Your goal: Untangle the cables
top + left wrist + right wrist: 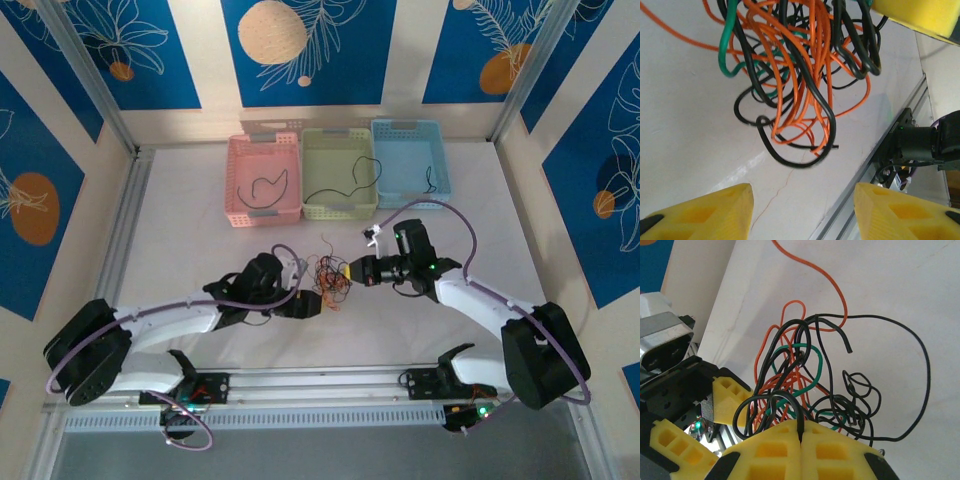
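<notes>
Right wrist view first: my right gripper (801, 432) has its yellow pads pressed together, with a black loop of the cables (800, 385) pinched in the seam. The rest of the clump spills out ahead of the pads, a mix of black, orange and one green strand. From the left wrist, my left gripper (802, 212) stands partly spread with nothing between its fingers. The cables (800, 90) hang just beyond its tips.

From the top camera, the two grippers face each other at mid-table, right gripper (352, 272) and left gripper (312, 300), with the cables (328, 272) between them over the white table (200, 230). I cannot tell whether the clump's underside touches the surface.

I judge these wires to be very light, limp and a little springy, with smooth insulation that may slip through the pads. A hard pull would likely tighten the knot. I would take a free outer strand, such as the orange tail (810, 270) that runs clear of the clump, close to where it leaves the knot.

Three baskets sit side by side at the far edge. The pink basket (233, 185) and the green basket (340, 211) each hold a single black wire. The blue basket (410, 126) holds a short dark one near its right wall.
</notes>
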### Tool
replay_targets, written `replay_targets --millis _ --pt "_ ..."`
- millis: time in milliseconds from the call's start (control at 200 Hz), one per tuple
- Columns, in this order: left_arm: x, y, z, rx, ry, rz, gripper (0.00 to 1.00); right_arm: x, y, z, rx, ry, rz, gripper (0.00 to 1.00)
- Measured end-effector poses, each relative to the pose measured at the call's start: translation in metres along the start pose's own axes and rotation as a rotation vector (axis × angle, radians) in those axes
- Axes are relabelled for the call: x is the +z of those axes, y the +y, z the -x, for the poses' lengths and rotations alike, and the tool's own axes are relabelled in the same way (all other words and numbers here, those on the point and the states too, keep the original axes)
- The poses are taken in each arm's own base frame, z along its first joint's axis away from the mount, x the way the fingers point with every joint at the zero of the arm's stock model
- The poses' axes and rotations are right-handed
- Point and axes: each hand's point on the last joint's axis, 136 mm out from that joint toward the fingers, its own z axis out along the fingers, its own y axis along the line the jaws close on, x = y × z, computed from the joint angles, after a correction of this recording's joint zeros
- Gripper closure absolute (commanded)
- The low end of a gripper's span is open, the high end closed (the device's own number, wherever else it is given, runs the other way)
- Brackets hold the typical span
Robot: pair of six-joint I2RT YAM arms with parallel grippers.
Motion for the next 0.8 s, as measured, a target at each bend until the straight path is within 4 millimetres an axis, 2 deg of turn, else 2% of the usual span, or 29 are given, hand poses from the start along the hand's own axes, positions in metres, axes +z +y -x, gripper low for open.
replay_targets --millis 180,430,575,690,800 --pt "0.011 -0.010 0.016 0.004 -0.026 -0.031 0.52 -0.001 0.002 0.002 0.001 -0.006 0.017 1.00" --pt "0.023 0.001 0.015 -0.018 -0.014 -0.007 0.70 0.002 0.000 0.001 0.014 0.003 0.022 1.00" --pt "0.023 0.001 0.019 0.001 -0.027 -0.003 0.73 0.001 0.000 0.003 0.011 -0.002 0.028 1.00" --pt "0.023 -0.002 0.023 0.019 -0.040 -0.006 0.66 0.002 0.000 0.003 0.011 0.000 0.031 1.00" --pt "0.024 -0.001 0.023 0.035 -0.042 -0.005 0.69 0.002 0.001 0.002 0.012 0.001 0.035 1.00"
